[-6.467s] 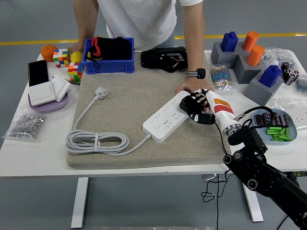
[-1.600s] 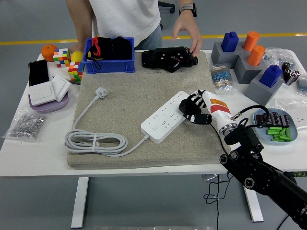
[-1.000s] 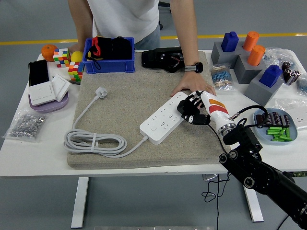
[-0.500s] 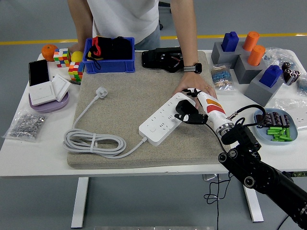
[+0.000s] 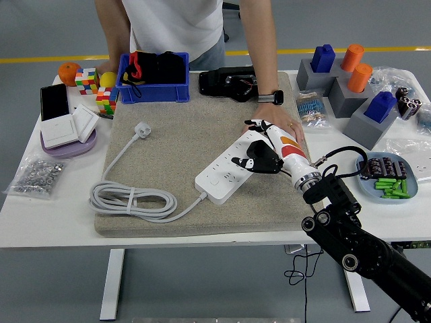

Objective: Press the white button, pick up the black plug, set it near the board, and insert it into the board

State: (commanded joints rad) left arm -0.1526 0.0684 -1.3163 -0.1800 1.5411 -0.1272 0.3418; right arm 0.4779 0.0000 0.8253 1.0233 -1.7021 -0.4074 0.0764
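No black plug can be picked out with certainty, and the white button (image 5: 216, 181) on the near left end of the board (image 5: 234, 167) is only a faint mark. A white table (image 5: 40, 202) carries a beige mat (image 5: 172, 141) over a grey floor with a yellow line (image 5: 40, 59). From the left: a bag of small metal parts (image 5: 31, 176), a purple tray (image 5: 67, 145) of switches, puzzle cubes (image 5: 86, 81), a blue bin (image 5: 153, 79), the white plug (image 5: 141, 128) and its coiled cable (image 5: 135, 200). The white board lies slanted on the mat's middle. The right hand (image 5: 259, 153) rests on the board's far right part, fingers (image 5: 244, 161) spread sideways, gripping nothing. Just behind it a person's hand (image 5: 288, 126) presses the mat, partly hidden by the robot's wrist. Grey blocks (image 5: 343, 84) with blue and orange pegs stand far right.
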